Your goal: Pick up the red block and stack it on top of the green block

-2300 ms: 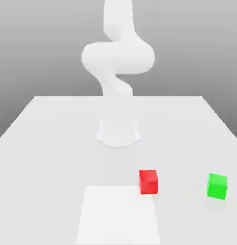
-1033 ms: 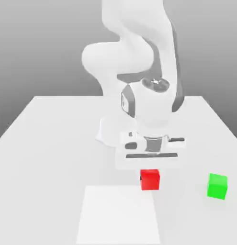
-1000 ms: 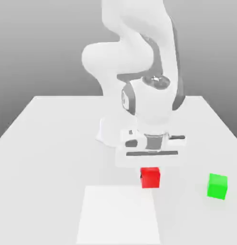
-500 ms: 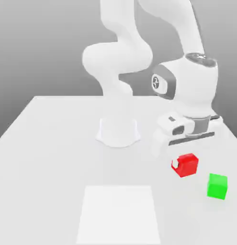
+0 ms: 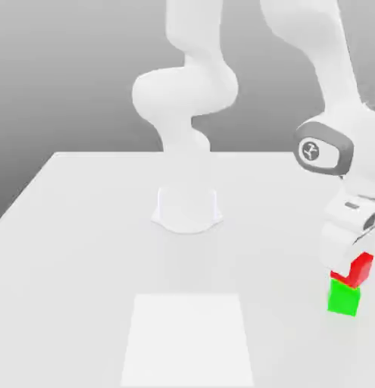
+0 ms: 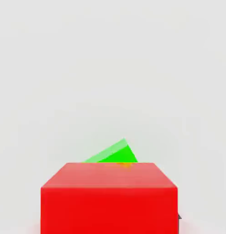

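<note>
The red block (image 5: 360,270) rests slightly tilted on top of the green block (image 5: 343,298) at the exterior view's right, near the table's edge. My gripper (image 5: 350,266) hangs right over the red block, and the white hand covers that block's upper left corner. In the hand view the red block (image 6: 109,197) is very close, and a corner of the green block (image 6: 115,153) pokes out from behind it.
The arm's round base (image 5: 187,208) stands at the middle of the white table (image 5: 84,227). A paler square patch (image 5: 187,337) lies flat on the table near its front edge. The stacked blocks sit close to the table's right edge.
The hand has carried the red block to the exterior view's right, from the table's middle front onto the green block. The green block has stayed in place.
</note>
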Tool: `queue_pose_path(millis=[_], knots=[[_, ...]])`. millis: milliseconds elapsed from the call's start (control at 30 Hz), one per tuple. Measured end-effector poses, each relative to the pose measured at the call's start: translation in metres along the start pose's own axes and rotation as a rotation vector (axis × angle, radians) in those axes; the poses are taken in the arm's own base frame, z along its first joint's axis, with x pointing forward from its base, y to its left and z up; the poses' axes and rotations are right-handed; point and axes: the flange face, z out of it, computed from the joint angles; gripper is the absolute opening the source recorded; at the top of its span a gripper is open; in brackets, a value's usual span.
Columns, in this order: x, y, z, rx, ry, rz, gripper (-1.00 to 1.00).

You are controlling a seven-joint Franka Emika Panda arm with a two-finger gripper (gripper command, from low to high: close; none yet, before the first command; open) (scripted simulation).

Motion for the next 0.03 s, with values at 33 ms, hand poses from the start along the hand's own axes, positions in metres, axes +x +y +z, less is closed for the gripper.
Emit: queue_pose_path(millis=[33], knots=[[0.0000, 0.0000, 0.0000, 0.000, 0.000, 0.000, 1.00]])
